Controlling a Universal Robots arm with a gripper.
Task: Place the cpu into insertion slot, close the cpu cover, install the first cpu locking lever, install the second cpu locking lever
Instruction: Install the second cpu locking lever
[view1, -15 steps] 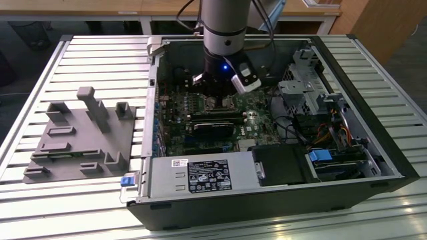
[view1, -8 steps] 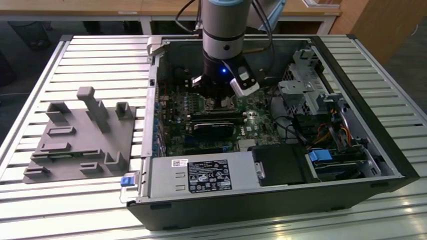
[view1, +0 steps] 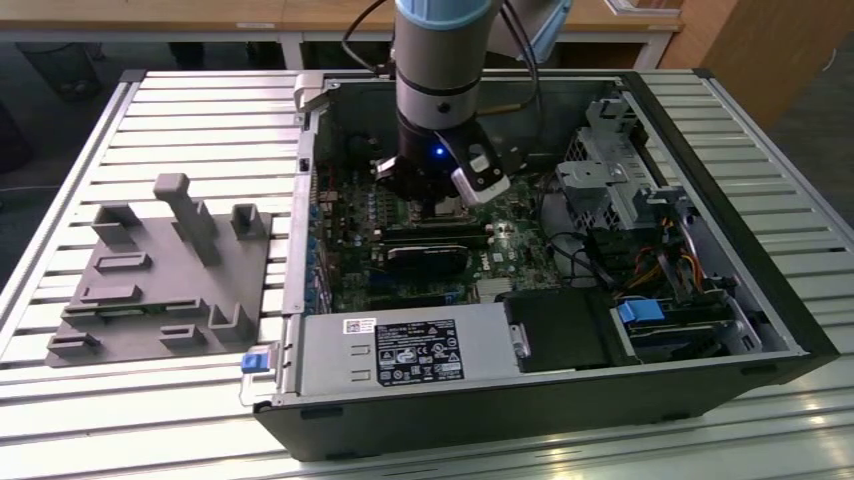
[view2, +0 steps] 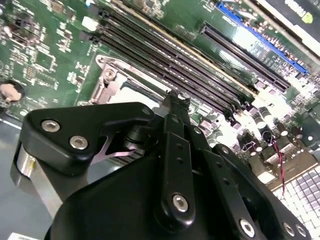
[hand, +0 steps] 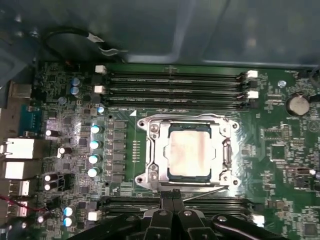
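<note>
The hand, fingers together, sits beside the covered cpu.

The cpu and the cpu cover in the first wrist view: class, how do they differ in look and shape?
The cpu is a solid dull silver-tan square; the cpu cover is a brighter silvery frame with an open window. The cpu is smaller and shows through that window, while the cpu cover surrounds it. Both are metal, squarish and lie flat on the green board.
</note>
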